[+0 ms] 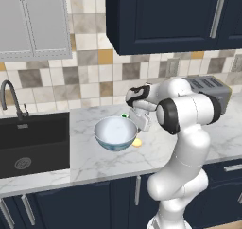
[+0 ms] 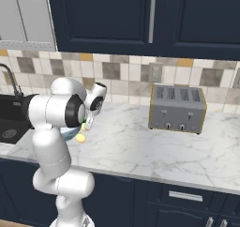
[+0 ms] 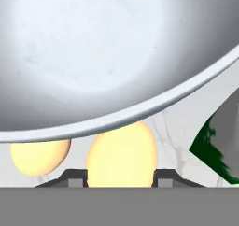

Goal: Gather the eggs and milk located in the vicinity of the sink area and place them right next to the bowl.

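Note:
The pale blue-white bowl (image 1: 115,134) (image 3: 93,57) stands on the marble counter to the right of the black sink (image 1: 33,143). My gripper (image 1: 141,127) (image 3: 120,178) is low at the bowl's right rim, its fingers closed around one yellow egg (image 3: 122,155). The other egg (image 3: 39,156) (image 1: 137,142) (image 2: 81,138) lies on the counter close beside it, partly under the bowl's rim in the hand view. The milk (image 1: 125,115) (image 3: 215,148) shows its green top just behind the bowl, close to my hand. My arm hides most of the bowl in the right base view.
A grey toaster (image 2: 177,108) (image 1: 212,87) stands against the tiled wall to the right. The dark curved faucet (image 1: 12,100) rises behind the sink. Dark upper cabinets (image 1: 165,15) hang over the counter. Bare marble (image 2: 140,146) lies between my arm and the toaster.

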